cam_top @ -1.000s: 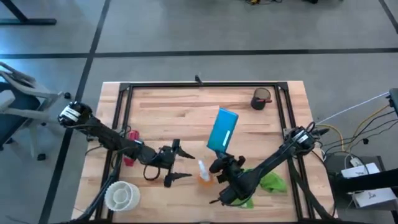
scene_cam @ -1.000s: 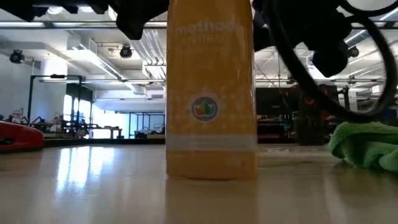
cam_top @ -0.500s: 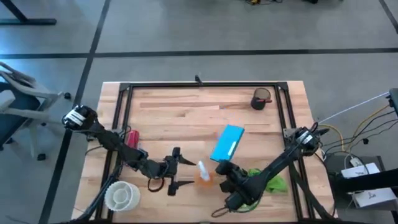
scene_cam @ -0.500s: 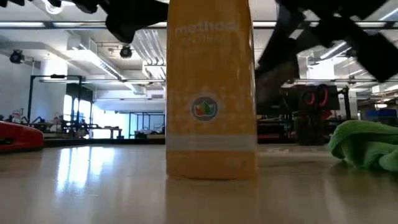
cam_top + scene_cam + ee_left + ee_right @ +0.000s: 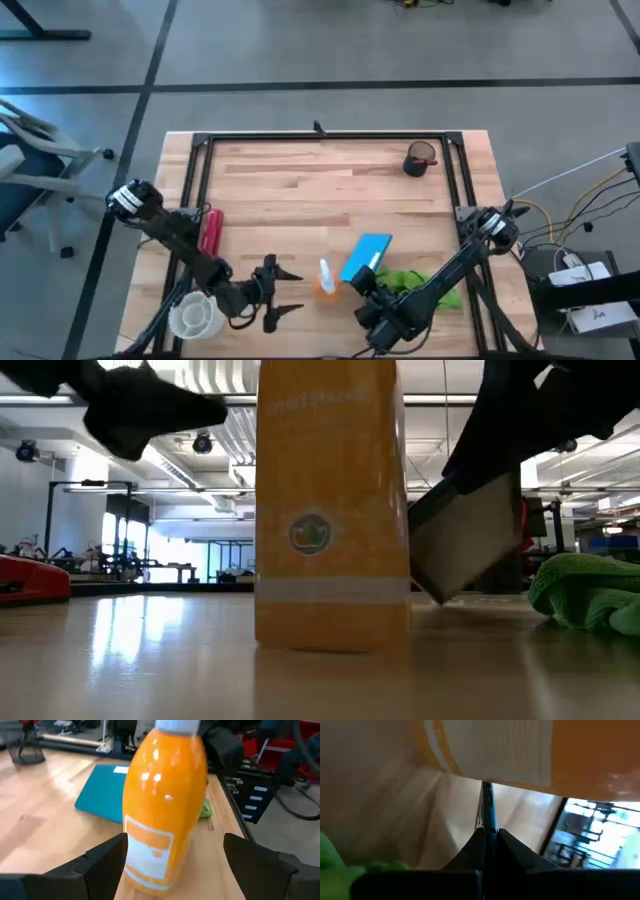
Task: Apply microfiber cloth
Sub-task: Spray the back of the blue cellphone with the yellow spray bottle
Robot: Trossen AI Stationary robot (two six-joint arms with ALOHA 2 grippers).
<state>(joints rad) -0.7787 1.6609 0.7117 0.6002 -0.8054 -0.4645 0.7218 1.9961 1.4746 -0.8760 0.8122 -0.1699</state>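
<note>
Orange plastic identifies the spray bottle (image 5: 327, 279), which stands upright near the front edge of the butcher-block table (image 5: 300, 190), between the two grippers.

Left gripper (image 5: 283, 294): positioned just left of the bottle at the front of the table. Its fingers (image 5: 105, 857) are spread wide, one on either side of the bottle in the left wrist view, with a visible gap to the bottle only on the right side. Nothing is held.

Right gripper (image 5: 368, 287): positioned just right of the bottle. Its fingers are closed on the edge of the blue tablet (image 5: 365, 257). In the low view the tablet (image 5: 465, 540) is tilted, with its lowest corner at or near the table surface just beside the bottle; contact cannot be confirmed.

Microfiber cloth (image 5: 428, 285): bright lime green, bunched in folds, lying on the table at the right front, just behind and right of the right gripper, partly covered by the right arm. It is near the tablet, and neither gripper holds it.

Left of the left gripper, near the front corner, sits a white round container (image 5: 194, 315). A red tool (image 5: 209, 231) lies farther back along the left side. A dark cup (image 5: 420, 159) stands at the far right of the table.
</note>
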